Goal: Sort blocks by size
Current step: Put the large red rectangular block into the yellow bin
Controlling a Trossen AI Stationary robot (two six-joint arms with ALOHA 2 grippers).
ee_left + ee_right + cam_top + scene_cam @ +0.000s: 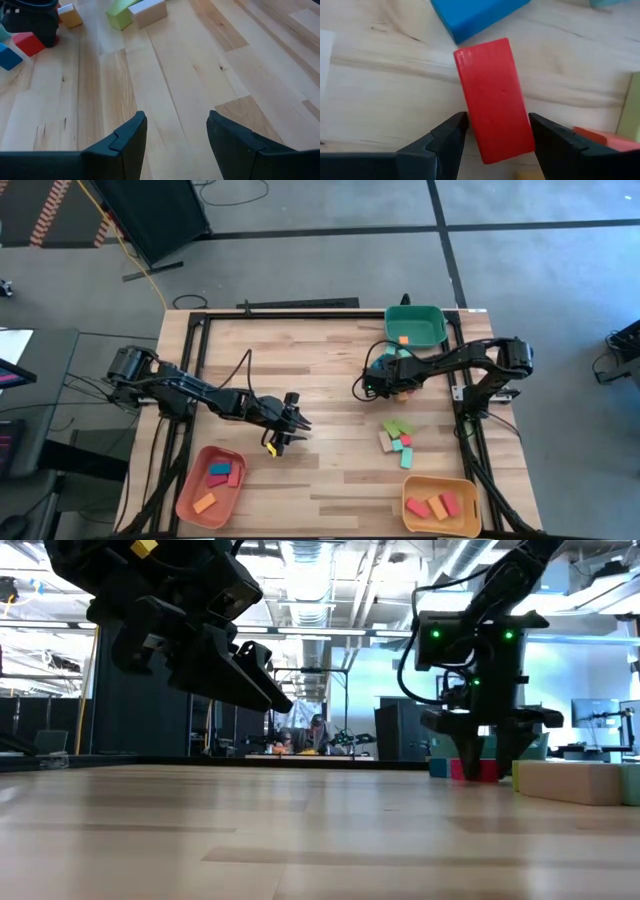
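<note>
Two tools in view. Right tool low over worktop near green tray, fingers apart, straddling red block; not yet clamped, apparently lined up for pick. Block: smooth, rectangular bar lying flat on pale wood planks. Blue block just beside it. Left tool hangs apart, empty, well away from green tray.

Dark arms, black cables, seemingly green lights.
</note>
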